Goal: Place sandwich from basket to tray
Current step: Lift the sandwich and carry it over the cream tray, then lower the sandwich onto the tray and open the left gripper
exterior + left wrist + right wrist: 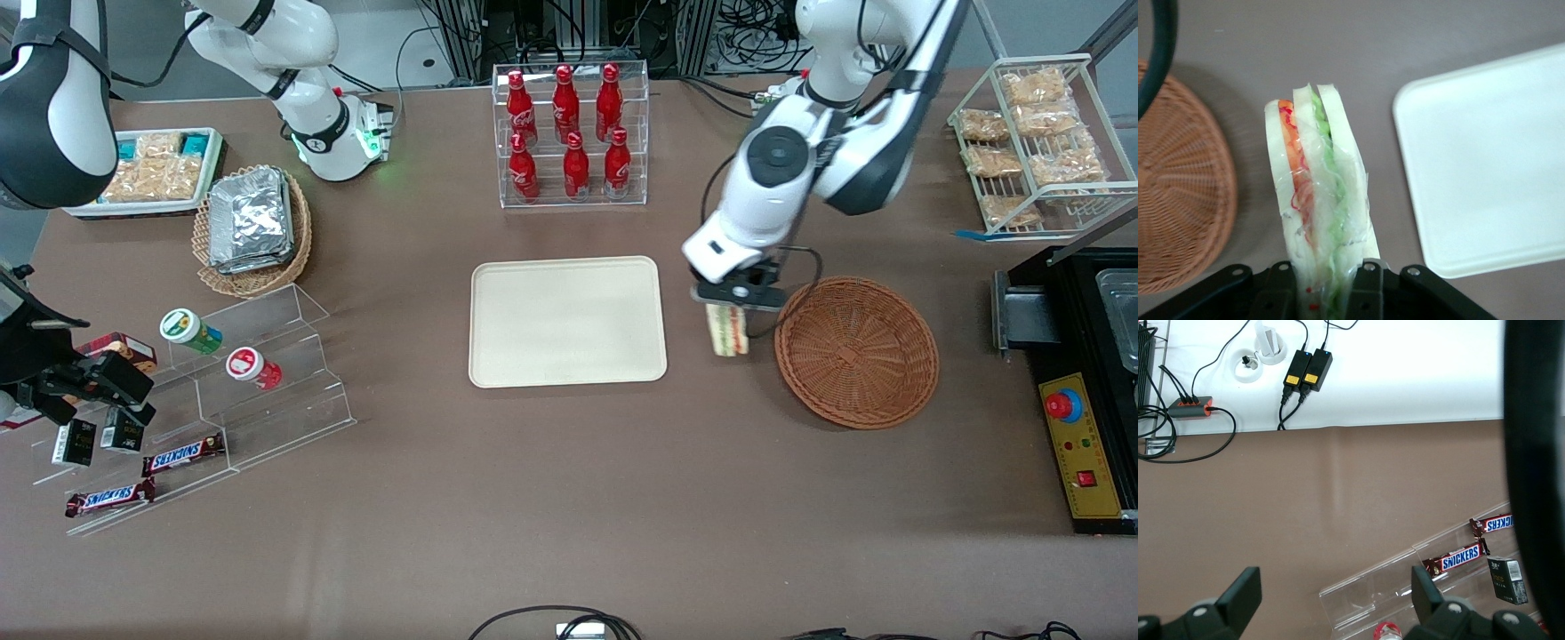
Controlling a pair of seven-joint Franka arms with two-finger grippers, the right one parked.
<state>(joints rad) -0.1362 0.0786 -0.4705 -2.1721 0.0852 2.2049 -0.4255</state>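
The sandwich [731, 331], a soft wedge in slick clear wrap, hangs clamped in the hand [736, 300] right of center in the frame, between the woven wicker basket [857, 351] and the smooth flat tray [567, 321]. That wrap could slip, dropping it onto the desk [569, 516].

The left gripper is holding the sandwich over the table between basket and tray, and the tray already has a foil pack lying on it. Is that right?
Not quite. The tray has nothing on it; the front view shows its surface bare, and the foil packs sit in a lighter basket toward the parked arm's end. The rest holds: the gripper grips the sandwich over the table between basket and tray.
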